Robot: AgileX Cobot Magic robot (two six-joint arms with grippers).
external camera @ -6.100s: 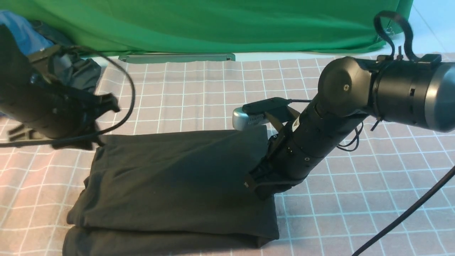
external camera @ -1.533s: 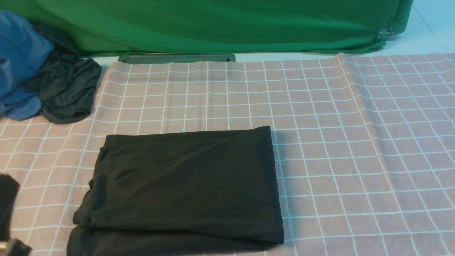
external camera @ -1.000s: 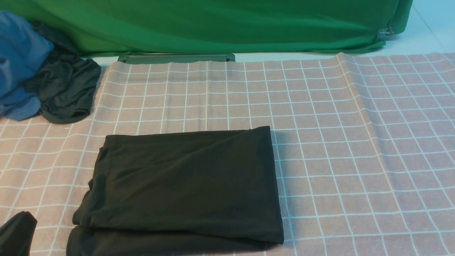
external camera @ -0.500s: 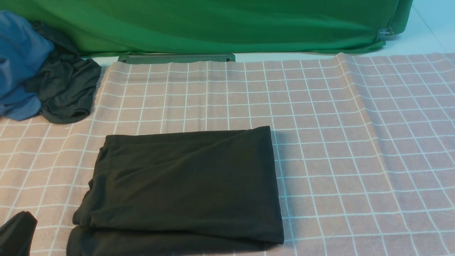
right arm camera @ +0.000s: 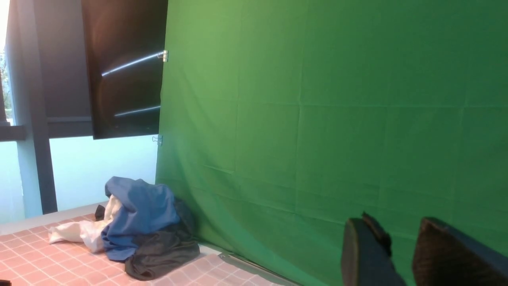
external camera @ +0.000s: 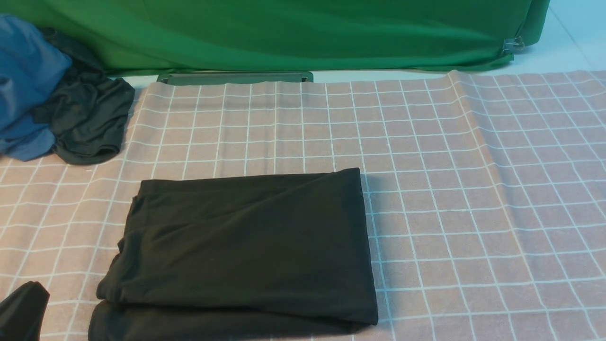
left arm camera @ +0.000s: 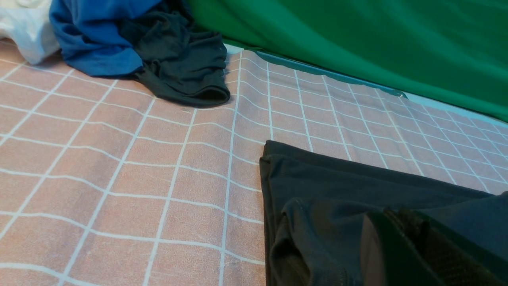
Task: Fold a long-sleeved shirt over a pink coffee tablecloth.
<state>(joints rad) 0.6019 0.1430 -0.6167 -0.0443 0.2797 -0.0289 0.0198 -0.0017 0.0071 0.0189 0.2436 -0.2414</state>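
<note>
Black long-sleeved shirt [external camera: 241, 246] folded on pink coffee tablecloth [external camera: 473, 189]. Blue garment [external camera: 23, 80], dark grey garment [external camera: 87, 121] heaped apart. Left gripper [left arm camera: 401, 246] pressed together; right gripper [right arm camera: 401, 254] parted, empty.

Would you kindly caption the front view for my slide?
Folded long-sleeved shirt lies flat on the pink coffee tablecloth, spare garments heaped at far left.

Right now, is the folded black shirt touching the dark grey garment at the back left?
Apart. The front view shows bare pink tablecloth between the long-sleeved shirt and the dark grey garment.

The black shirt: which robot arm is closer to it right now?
Left. Its gripper hovers at the folded long-sleeved shirt; the right gripper is raised, facing the green cloth.
</note>
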